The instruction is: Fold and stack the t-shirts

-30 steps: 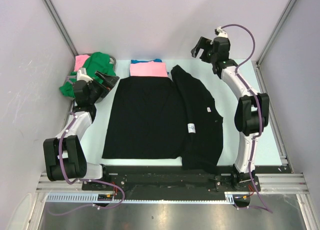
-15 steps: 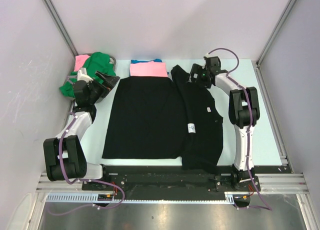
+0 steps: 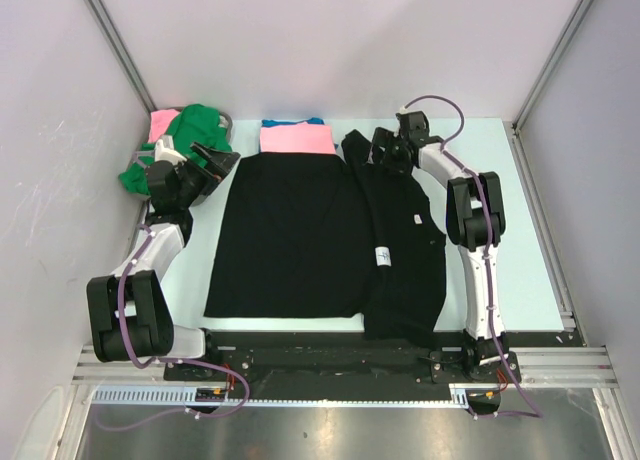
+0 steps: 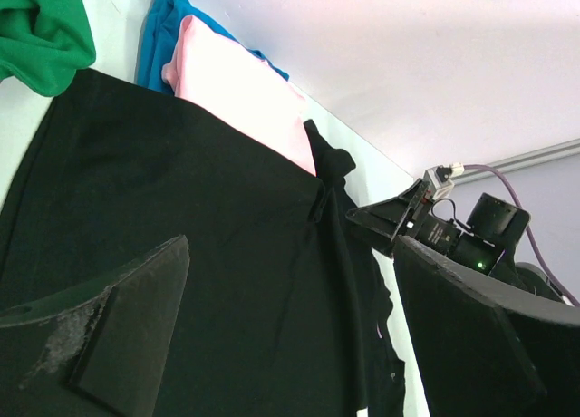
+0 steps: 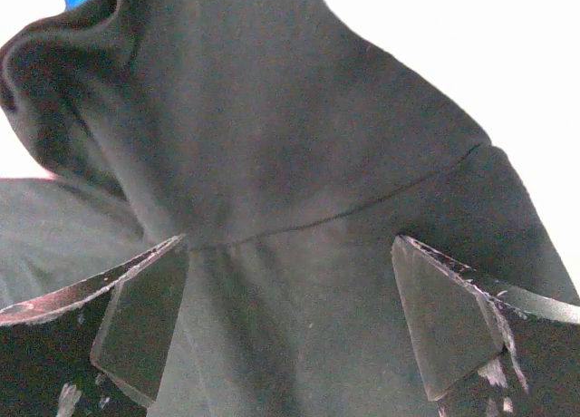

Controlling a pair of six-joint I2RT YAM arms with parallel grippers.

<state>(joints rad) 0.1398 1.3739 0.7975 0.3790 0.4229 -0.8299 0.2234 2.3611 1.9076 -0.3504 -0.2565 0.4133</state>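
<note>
overhead view, close wrist views, shared black t-shirt (image 3: 295,230)

The left arm (image 3: 155,248) and right arm (image 3: 482,280) are showing white links with black joints; purple cables (image 3: 440,99) are trailing along both; the right gripper (image 5: 290,245) is wearing black, wedge-shaped fingers (image 5: 136,331), seemingly scuffed pale.

black t-shirt (image 3: 290,230): matt cloth (soft, creased) | table (image 3: 530,265): smooth, pale
</note>
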